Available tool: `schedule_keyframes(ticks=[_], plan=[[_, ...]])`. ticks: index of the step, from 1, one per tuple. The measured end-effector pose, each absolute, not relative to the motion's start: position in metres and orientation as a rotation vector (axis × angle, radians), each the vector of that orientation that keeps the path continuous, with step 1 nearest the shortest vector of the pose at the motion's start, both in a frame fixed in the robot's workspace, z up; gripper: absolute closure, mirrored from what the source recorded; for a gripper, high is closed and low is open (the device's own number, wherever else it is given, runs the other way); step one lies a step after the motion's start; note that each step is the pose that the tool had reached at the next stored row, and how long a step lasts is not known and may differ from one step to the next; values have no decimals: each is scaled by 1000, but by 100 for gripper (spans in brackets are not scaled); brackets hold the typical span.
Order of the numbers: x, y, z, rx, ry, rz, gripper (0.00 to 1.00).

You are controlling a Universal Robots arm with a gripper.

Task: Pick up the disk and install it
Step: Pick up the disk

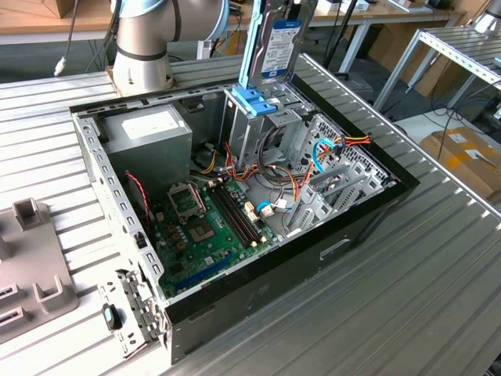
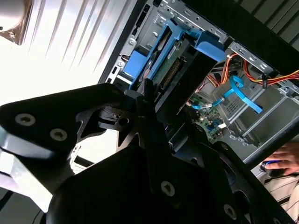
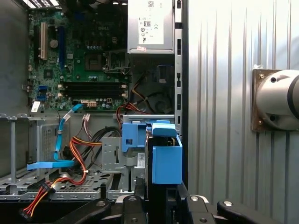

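One disk (image 1: pixel 280 39), upright, pinched in gripper (image 3: pixel 159 196), poised at cage (image 1: pixel 246 135) top. Step, judged: insertion. Likely requirement: disk square to cage.

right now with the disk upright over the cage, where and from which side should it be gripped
Probably the upper end, from above, across its flat faces: the disk stands upright with its lower end at the cage, leaving the blue rails free to slide in.

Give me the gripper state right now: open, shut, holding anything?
Gripper: closed on the disk, held upright over the drive cage.
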State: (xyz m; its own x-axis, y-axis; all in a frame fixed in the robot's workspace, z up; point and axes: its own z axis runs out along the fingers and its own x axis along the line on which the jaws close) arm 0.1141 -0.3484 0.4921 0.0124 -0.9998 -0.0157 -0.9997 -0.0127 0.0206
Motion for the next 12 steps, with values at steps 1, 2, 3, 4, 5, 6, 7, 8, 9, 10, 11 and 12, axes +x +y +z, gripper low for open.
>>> schedule_keyframes(ticks=[1,2,3,4,5,6,7,8,9,10,11,12], plan=[[114,-349,492,2233,-2205,-40,65],[114,-350,492,2232,-2205,-40,65],[114,-351,492,2232,-2205,-40,65],[114,-351,492,2232,-2205,-40,65],[114,-352,492,2232,-2205,-40,65],[114,-353,492,2233,-2205,-40,65],[114,-354,492,2232,-2205,-40,65],[114,-355,492,2232,-2205,-40,65],[115,-356,492,2232,-2205,-40,65],[115,-357,492,2232,-2205,-40,65],[115,-359,492,2232,-2205,-40,65],[115,-361,492,2232,-2205,-40,65]])
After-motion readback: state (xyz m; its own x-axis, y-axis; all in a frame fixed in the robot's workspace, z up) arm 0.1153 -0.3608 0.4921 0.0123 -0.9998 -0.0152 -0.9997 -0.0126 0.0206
